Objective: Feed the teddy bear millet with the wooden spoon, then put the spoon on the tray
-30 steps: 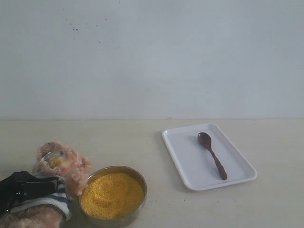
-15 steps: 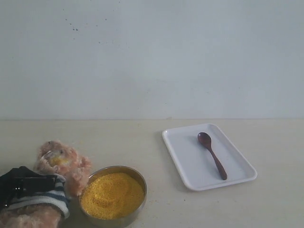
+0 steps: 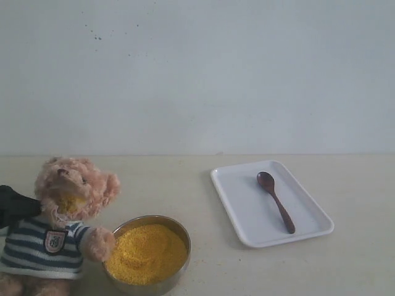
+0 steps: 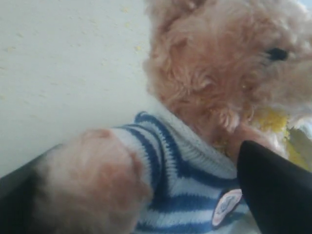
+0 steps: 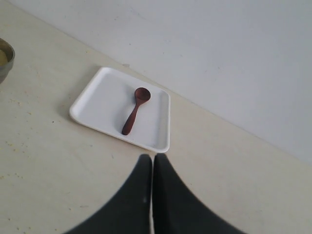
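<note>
The pale table (image 3: 259,271) carries everything, and places here are taken from the metal bowl (image 3: 187,243). The white tray (image 3: 247,203) lies well apart from the bowl, to its right and farther back in the exterior view. The teddy bear (image 3: 62,216) sits upright just beside the bowl on its other side, with one paw at the rim. The millet (image 3: 145,253) fills the bowl nearly to the brim. The wooden spoon (image 3: 276,201) lies flat on the tray, far from the bowl.

The left gripper (image 4: 146,165) straddles the bear's striped body with its jaws spread wide; whether they press on it I cannot tell. The right gripper (image 5: 152,161) is closed and empty, above the table on the tray's side of the bowl.

Yellow grains cling to the bear's muzzle and the spoon is on the tray, so feeding looks done. The next move probably calls for the left arm to draw clear without tipping the bear into the bowl.

Count: one tray, one bear, one bowl, one spoon, two grippers.
</note>
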Robot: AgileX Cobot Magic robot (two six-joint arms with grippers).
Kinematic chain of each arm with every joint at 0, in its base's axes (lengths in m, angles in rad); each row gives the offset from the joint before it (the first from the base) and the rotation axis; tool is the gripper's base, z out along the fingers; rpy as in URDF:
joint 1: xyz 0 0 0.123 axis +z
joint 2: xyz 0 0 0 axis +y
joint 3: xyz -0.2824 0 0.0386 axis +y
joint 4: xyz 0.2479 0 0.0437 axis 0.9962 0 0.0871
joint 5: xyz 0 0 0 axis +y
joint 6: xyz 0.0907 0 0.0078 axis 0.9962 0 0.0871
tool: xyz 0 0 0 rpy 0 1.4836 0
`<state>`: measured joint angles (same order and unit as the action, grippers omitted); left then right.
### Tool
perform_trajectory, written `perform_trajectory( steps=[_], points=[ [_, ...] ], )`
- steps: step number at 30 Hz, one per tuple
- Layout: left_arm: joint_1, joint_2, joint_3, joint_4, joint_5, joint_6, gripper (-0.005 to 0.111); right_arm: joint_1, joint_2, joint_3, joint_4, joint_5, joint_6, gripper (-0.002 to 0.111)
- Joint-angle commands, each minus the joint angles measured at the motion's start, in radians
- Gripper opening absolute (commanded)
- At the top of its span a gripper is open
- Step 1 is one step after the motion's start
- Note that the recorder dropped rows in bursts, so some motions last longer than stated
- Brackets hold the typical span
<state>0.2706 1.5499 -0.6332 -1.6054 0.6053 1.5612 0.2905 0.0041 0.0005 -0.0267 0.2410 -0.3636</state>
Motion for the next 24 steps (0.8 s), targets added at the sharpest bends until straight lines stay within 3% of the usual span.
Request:
perform_trajectory(
  steps=[1,9,12,13,14,17,18,21,24],
  points=[
    [-0.002,-0.129,-0.004,0.104,-0.180,-0.004,0.086,-0.002,-0.004,-0.001,-0.001,-0.004,-0.002,0.000],
    [-0.002,-0.380,-0.089,0.098,-0.342,0.005,0.082,-0.002,-0.004,-0.001,-0.001,-0.004,-0.002,0.000],
    [-0.002,-0.449,-0.115,-0.021,-0.401,-0.178,0.060,-0.002,-0.004,-0.001,-0.001,-0.004,-0.002,0.000],
    [-0.002,-0.471,-0.115,-0.061,-0.399,-0.277,0.043,-0.002,-0.004,-0.001,-0.001,-0.004,-0.002,0.000],
    [-0.002,-0.512,-0.104,-0.069,-0.365,-0.425,0.011,-0.002,-0.004,-0.001,-0.001,-0.004,-0.002,0.000],
    [-0.002,-0.587,-0.099,-0.105,-0.422,-0.513,0.004,-0.002,-0.004,-0.001,-0.001,-0.004,-0.002,0.000],
    [-0.002,-0.634,-0.099,-0.105,-0.533,-0.529,0.004,-0.002,-0.004,-0.001,-0.001,-0.004,-0.002,0.000],
    [-0.002,-0.784,-0.099,-0.103,-0.745,-0.429,0.004,-0.002,-0.004,-0.001,-0.001,-0.004,-0.002,0.000],
    [-0.007,-0.958,-0.099,-0.114,-0.800,-0.065,0.004,-0.002,-0.004,-0.001,-0.001,-0.004,-0.002,0.000]
  ],
)
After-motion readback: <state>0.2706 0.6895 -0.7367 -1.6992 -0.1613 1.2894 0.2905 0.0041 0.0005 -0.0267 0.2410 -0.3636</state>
